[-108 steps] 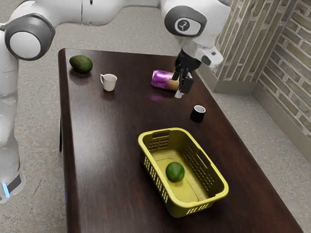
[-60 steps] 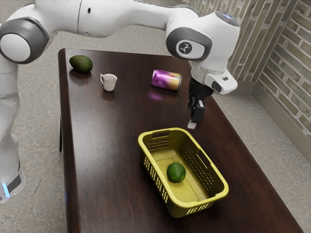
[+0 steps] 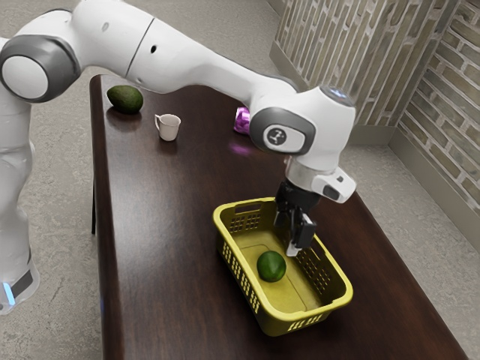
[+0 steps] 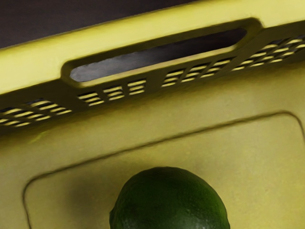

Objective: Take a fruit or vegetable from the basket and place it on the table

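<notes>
Approach looks to be the step in hand: the black hand is over the yellow basket, and the green fruit rests on its bottom, unheld (whether the hand stands apart or together, I cannot tell). Next comes, I judge, a small shift to centre above the fruit, then a descent clear of the basket's side wall; a round thing like that could roll if nudged.

On the dark, glossy surface, an avocado and a white cup sit at the far left in the exterior view, with a purple can partly behind the arm. Beyond are grey floor and brick walls.
</notes>
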Tool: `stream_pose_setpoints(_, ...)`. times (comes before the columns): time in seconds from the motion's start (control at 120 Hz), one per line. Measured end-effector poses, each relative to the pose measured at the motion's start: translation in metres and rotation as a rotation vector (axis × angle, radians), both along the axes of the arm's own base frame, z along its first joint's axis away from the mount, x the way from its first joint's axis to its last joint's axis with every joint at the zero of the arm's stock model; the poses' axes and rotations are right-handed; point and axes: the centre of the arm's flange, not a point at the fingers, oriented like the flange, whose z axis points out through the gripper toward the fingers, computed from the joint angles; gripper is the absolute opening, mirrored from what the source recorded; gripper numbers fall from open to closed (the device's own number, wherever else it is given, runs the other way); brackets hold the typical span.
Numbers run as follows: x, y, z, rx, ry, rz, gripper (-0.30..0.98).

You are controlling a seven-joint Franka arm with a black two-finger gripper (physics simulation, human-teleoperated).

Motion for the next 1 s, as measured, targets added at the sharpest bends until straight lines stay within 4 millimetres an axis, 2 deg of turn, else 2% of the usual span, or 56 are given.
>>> stream_pose_setpoints(0.125,-0.001,0.001,-0.018,-0.005,-0.003,0.056,0.69)
stream_pose_setpoints(0.258,-0.002,-0.001,-0.028,-0.011,-0.010,0.099,0.69)
stream_pose_setpoints(0.483,-0.024,-0.023,-0.034,-0.011,-0.015,0.107,0.69)
stream_pose_setpoints(0.708,-0.020,-0.020,-0.036,-0.012,-0.024,0.149,0.69)
stream_pose_setpoints(1.0,-0.018,-0.017,-0.057,-0.011,-0.002,0.192,0.69)
